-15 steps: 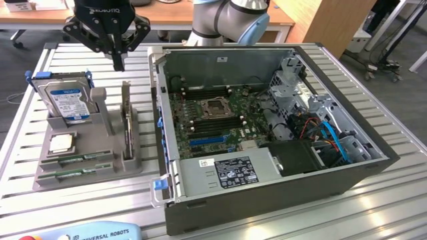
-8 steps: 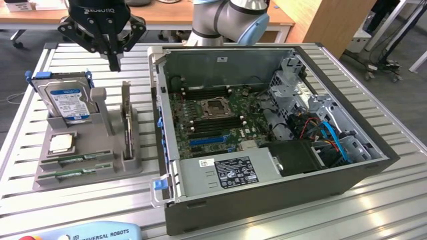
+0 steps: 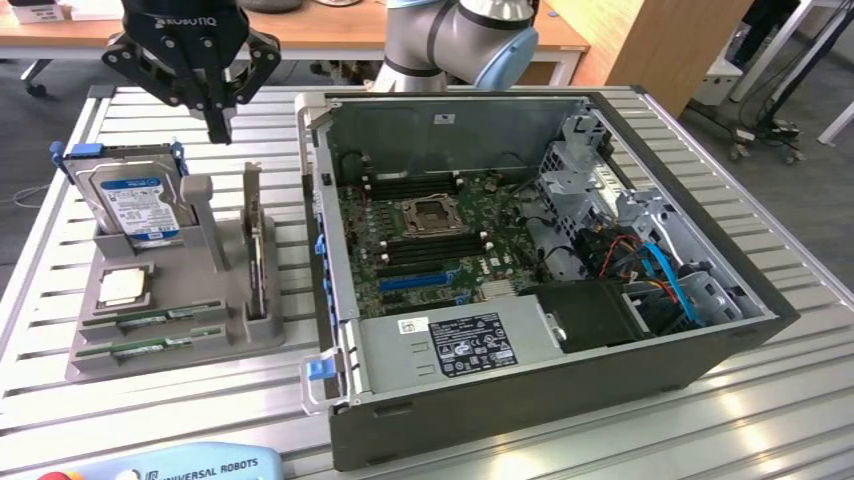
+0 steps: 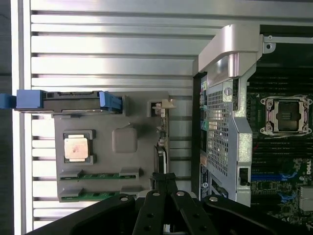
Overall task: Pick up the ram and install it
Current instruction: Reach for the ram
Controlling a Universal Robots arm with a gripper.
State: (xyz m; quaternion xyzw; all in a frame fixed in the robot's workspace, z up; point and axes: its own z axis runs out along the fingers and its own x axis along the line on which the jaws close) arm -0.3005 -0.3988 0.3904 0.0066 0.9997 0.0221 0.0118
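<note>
Overhead, closed empty claw (image 3: 218, 128) above grey holder (image 3: 203, 292), ram (image 3: 151, 320) seated in it

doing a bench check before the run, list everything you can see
ram: two, green, holder slots
hard drive: one, silver, blue label, upright in holder
processor: one, silver, holder pocket
holder: one, grey, table, exterior view's left
pc case: one, dark grey, open, beside holder
table: one, silver slats, under all
pendant: one, light blue, exterior view's lower left
arm: one, silver-blue, behind case
gripper: one, black, shut, above holder
</note>
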